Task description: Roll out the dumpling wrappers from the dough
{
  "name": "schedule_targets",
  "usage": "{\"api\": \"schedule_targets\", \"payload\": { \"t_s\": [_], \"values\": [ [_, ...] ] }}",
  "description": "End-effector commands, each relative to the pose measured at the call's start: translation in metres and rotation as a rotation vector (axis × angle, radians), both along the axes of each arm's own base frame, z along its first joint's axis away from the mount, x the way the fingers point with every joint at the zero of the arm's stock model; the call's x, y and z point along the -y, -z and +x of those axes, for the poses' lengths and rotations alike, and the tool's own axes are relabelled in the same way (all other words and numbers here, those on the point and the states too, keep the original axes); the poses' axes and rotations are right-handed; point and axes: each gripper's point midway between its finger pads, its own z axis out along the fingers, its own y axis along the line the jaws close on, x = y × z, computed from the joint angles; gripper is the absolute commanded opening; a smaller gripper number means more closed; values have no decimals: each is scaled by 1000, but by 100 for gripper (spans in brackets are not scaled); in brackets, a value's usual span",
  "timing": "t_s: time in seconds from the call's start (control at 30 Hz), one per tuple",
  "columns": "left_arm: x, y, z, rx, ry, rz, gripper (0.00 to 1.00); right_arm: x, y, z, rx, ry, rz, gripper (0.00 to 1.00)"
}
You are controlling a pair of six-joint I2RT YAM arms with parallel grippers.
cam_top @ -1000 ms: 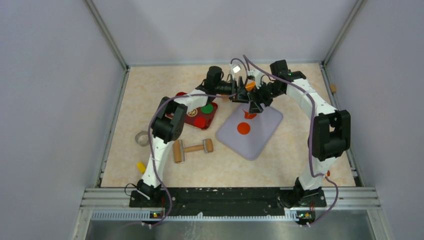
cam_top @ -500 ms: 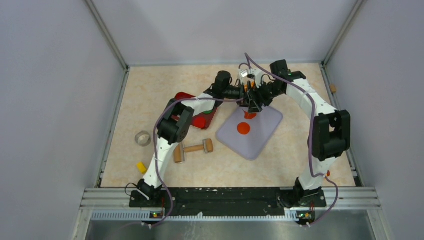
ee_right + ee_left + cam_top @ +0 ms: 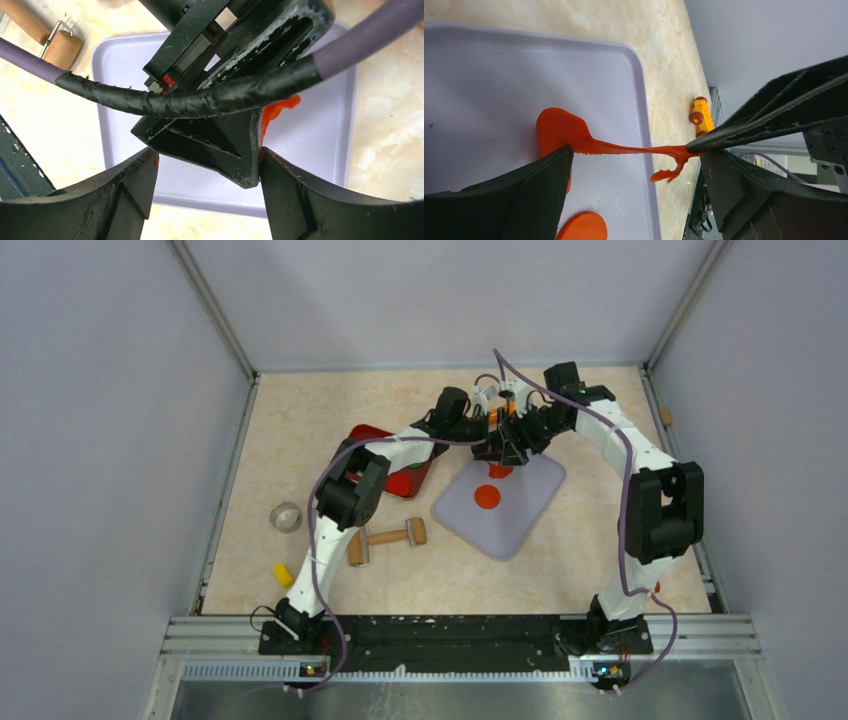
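Observation:
A flat orange-red wrapper disc [image 3: 487, 497] lies on the lavender mat [image 3: 520, 525]; its edge shows in the left wrist view [image 3: 581, 227]. A flattened orange dough blob [image 3: 556, 130] lies on the mat's far part [image 3: 484, 90]. A thin strand [image 3: 624, 148] stretches from it to where a finger of the right gripper meets my left gripper's finger. My left gripper [image 3: 636, 152] is open above the mat [image 3: 497, 435]. My right gripper [image 3: 207, 151] is open with one left finger between its jaws. Dough [image 3: 267, 117] is squeezed against its right finger.
A red tray [image 3: 365, 432] holding a red disc [image 3: 403, 483] lies left of the mat, partly under the left arm. A wooden roller [image 3: 385, 537], a grey ring [image 3: 286, 516] and a yellow piece [image 3: 283, 575] lie at the front left. A yellow toy [image 3: 701, 114] lies beyond the mat.
The left arm has swung right, bringing its gripper in against the right gripper. The orange lump seen between them earlier is now mostly hidden. The disc on the mat has not moved.

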Motion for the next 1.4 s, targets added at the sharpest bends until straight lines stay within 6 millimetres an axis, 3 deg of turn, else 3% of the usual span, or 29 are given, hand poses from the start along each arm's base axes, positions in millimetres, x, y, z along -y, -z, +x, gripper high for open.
{"api": "schedule_targets", "payload": {
  "t_s": [0.0,0.2,0.47,0.57,1.0,1.37],
  "values": [
    [-8,12,28,31,-135,99,99,-3,-35,0,85,-3,45,73],
    [-6,7,23,43,-102,88,99,2,-36,5,105,11,15,72],
    [6,-63,1,137,55,-110,99,11,-26,13,119,46,-39,72],
    [7,-73,2,148,51,-128,99,11,-24,12,111,45,-36,72],
    [6,-51,23,107,-75,-54,99,5,-30,1,89,25,1,70],
    [-8,-13,41,106,-183,112,99,1,-47,-7,78,-1,39,62]
  ]
}}
